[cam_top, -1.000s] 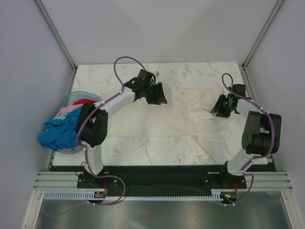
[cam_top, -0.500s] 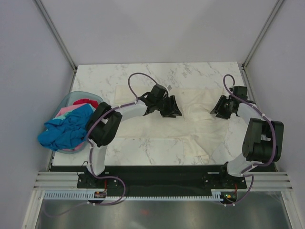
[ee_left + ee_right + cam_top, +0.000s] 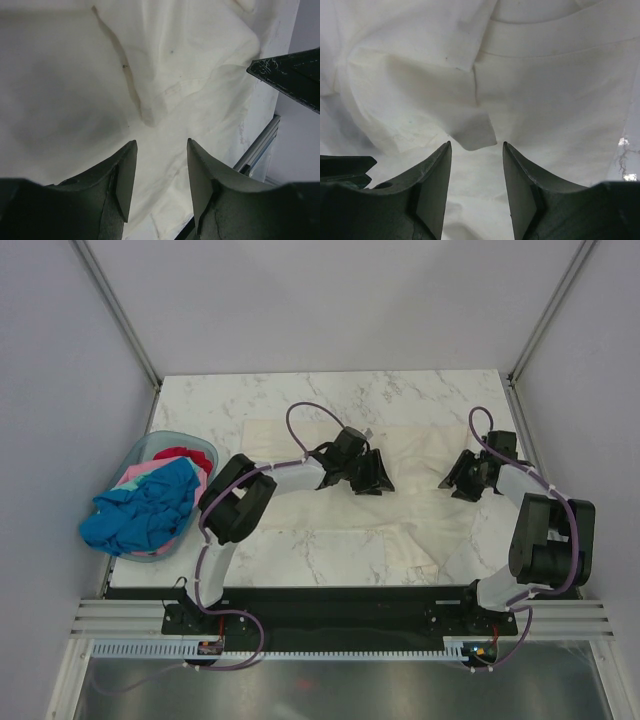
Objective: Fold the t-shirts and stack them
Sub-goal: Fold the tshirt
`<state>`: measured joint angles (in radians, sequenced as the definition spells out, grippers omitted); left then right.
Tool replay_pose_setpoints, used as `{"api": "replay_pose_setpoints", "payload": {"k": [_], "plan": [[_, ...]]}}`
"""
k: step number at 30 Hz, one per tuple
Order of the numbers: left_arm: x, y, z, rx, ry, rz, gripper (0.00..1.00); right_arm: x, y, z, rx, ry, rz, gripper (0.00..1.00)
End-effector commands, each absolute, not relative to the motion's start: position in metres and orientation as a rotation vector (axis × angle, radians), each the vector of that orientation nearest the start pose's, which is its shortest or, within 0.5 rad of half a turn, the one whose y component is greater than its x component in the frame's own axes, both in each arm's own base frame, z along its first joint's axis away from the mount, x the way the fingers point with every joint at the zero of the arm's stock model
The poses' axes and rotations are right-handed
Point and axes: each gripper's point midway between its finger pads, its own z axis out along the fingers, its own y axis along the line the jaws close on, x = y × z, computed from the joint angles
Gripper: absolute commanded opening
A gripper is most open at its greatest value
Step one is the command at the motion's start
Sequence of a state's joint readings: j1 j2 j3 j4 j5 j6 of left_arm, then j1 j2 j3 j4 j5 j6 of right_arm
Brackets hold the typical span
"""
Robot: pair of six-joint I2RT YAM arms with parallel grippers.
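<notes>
A cream-white t-shirt (image 3: 420, 525) lies spread and creased on the marble table (image 3: 220, 405). My left gripper (image 3: 378, 478) is open and empty, low over the shirt's middle; in the left wrist view (image 3: 160, 145) only cloth (image 3: 75, 90) shows between its fingers. My right gripper (image 3: 450, 478) is open and empty over the shirt's right part; in the right wrist view (image 3: 476, 145) a small turned-up cloth corner (image 3: 475, 132) lies just ahead of its fingertips. The two grippers face each other. A bright blue shirt (image 3: 140, 515), a pink one (image 3: 148, 472) and a red one (image 3: 180, 453) are heaped at the left.
The pale blue plastic basket (image 3: 138, 448) holding the coloured shirts stands at the table's left edge, with the blue shirt spilling over its side. Metal frame posts (image 3: 120, 310) rise at the back corners. Grey walls close in the table.
My left gripper has moved right and nearer across the cream-white shirt, toward the right gripper. The right gripper has shifted only slightly. The cloth between them looks flatter.
</notes>
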<state>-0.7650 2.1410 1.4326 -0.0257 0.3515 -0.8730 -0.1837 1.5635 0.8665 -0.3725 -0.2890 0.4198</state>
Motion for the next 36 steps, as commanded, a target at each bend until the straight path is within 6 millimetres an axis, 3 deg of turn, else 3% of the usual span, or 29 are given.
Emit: {"api": "replay_pose_setpoints", "payload": {"k": [1,18,26,30,32,36], "plan": [[0.345,-0.452,0.064,-0.019,2.508,-1.175,0.52,0.34,0.0,0.054,0.703,2.471,0.444,0.54],[0.349,-0.464,0.043,-0.03,2.547,-1.178,0.43,0.344,0.001,0.048,0.705,2.449,0.453,0.38],[0.353,-0.471,0.055,-0.008,2.529,-1.216,0.19,0.342,0.001,0.046,0.71,2.454,0.452,0.21],[0.348,-0.465,0.062,-0.004,2.552,-1.186,0.02,0.34,0.003,0.048,0.714,2.45,0.457,0.06],[0.346,-0.463,0.07,0.011,2.549,-1.184,0.02,0.341,0.004,0.052,0.722,2.437,0.468,0.0],[0.345,-0.458,0.085,0.015,2.549,-1.174,0.02,0.341,0.01,0.06,0.73,2.429,0.486,0.0]]}}
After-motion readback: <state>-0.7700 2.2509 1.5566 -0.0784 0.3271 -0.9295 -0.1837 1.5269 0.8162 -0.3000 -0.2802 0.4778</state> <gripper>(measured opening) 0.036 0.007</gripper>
